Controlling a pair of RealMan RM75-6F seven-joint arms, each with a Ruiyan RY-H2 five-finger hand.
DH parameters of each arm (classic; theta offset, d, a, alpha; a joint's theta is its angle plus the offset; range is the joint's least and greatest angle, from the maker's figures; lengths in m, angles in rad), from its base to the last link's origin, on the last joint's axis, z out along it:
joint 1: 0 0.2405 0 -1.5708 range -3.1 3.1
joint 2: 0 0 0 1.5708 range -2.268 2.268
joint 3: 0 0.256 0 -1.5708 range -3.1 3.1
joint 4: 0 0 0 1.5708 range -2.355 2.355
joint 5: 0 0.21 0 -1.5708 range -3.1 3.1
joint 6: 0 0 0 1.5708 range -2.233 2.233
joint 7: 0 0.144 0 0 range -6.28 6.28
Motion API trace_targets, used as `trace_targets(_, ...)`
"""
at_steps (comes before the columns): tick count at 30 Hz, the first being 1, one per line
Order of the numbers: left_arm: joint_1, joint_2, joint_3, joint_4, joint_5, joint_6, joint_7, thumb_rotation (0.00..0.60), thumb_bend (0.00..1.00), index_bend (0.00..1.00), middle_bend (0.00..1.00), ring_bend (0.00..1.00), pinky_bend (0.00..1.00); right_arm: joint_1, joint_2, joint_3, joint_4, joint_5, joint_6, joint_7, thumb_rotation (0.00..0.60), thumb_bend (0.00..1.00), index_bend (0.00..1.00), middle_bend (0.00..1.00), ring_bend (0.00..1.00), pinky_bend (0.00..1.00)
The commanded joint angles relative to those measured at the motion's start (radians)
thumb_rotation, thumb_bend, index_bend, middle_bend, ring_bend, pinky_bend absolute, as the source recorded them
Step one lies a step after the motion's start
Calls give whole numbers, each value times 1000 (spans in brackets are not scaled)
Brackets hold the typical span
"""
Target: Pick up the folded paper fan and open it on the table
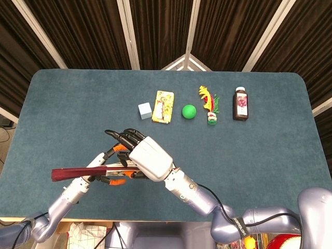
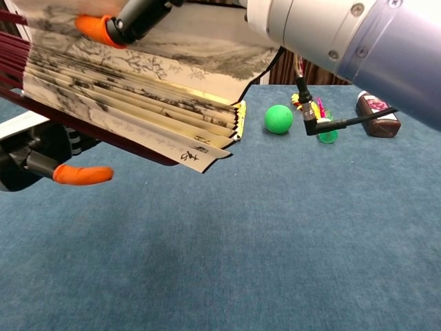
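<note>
The paper fan (image 2: 138, 89) is held above the table, partly spread, its pleats showing an ink painting. In the head view only its dark red ribs (image 1: 72, 173) stick out to the left. My right hand (image 1: 149, 157) covers the paper end from above, and an orange fingertip (image 2: 93, 27) presses on the top leaf. My left hand (image 1: 104, 172) holds the ribs from below. In the chest view my left hand (image 2: 31, 160) sits under the lowest dark red guard with one orange-tipped finger (image 2: 83, 174) stretched out. The fan's pivot is hidden.
Along the far side of the blue table (image 1: 270, 150) lie a white cube (image 1: 144, 110), a yellow packet (image 1: 163, 106), a green ball (image 1: 189, 111), a colourful toy (image 1: 209, 105) and a dark bottle (image 1: 240, 104). A black cable (image 2: 344, 122) hangs from my right arm.
</note>
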Motion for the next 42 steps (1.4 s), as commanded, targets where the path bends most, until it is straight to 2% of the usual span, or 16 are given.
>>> trace_targets(1, -18, -11, -6, -7, -12, -29, 8, 600, 257, 254, 109, 0, 54, 0, -1, -2, 3, -2, 0, 0, 600, 416, 850, 115, 230, 213)
trace_targets(11, -38, -43, -24, -21, -50, -70, 53, 600, 540, 561, 255, 0, 108, -8, 13, -2, -3, -7, 10, 5, 600, 419, 851, 115, 230, 213)
trace_targets(17, -41, -43, -35, -30, -75, -87, 81, 600, 604, 713, 349, 3, 144, -17, 24, -8, -8, -12, 14, 17, 600, 419, 851, 115, 230, 213)
trace_targets(27, -32, -30, -54, -33, -103, -75, 115, 600, 607, 738, 364, 11, 150, -36, 67, -4, -16, -12, 23, 35, 600, 419, 855, 115, 231, 213)
trace_targets(37, -9, -24, -103, 51, -119, 8, 280, 600, 594, 733, 358, 17, 162, -69, 163, 9, 14, -9, 29, 57, 600, 423, 869, 120, 230, 213)
trace_targets(42, -2, -7, -126, 86, -140, 25, 311, 600, 591, 732, 356, 19, 165, -88, 202, 17, 18, -7, 38, 102, 600, 423, 869, 120, 231, 213)
